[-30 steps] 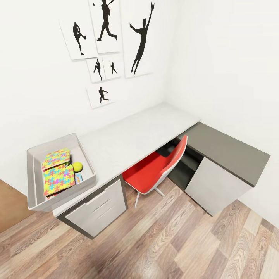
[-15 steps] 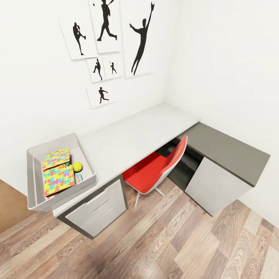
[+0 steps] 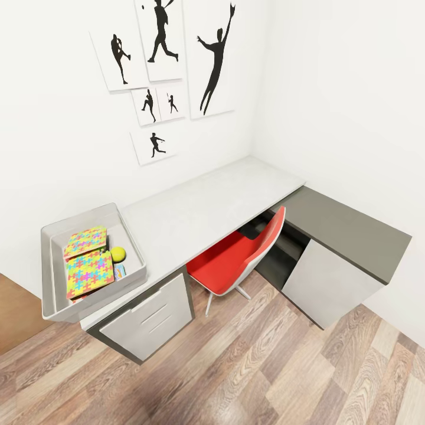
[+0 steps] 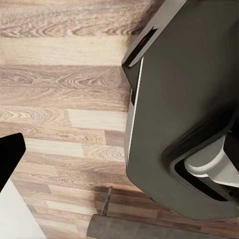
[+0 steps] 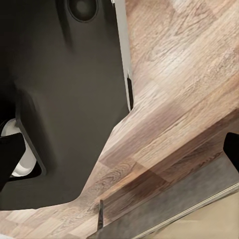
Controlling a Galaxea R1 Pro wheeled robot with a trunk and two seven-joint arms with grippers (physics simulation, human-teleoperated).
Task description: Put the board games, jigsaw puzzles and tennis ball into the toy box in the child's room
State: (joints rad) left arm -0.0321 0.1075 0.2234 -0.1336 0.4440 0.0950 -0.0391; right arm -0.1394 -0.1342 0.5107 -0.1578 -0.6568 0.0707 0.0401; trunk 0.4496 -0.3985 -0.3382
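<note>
The grey toy box (image 3: 48, 260) stands on the left end of the white desk (image 3: 212, 198) in the head view. Inside it lie two bright jigsaw puzzles, one nearer (image 3: 90, 274) and one farther (image 3: 86, 241), with the yellow tennis ball (image 3: 118, 254) beside them. A small pale blue item (image 3: 120, 270) peeks out under the ball; I cannot tell what it is. I cannot tell where the board games are. My left gripper (image 4: 124, 149) and right gripper (image 5: 124, 149) hang over the wood floor beside my dark base, both open and empty.
A red chair (image 3: 236, 260) is tucked under the desk. A drawer unit (image 3: 147, 316) sits below the toy box. A darker corner desk section (image 3: 348, 233) runs along the right wall. Silhouette posters (image 3: 165, 65) hang above. Wood floor (image 3: 248, 372) lies before me.
</note>
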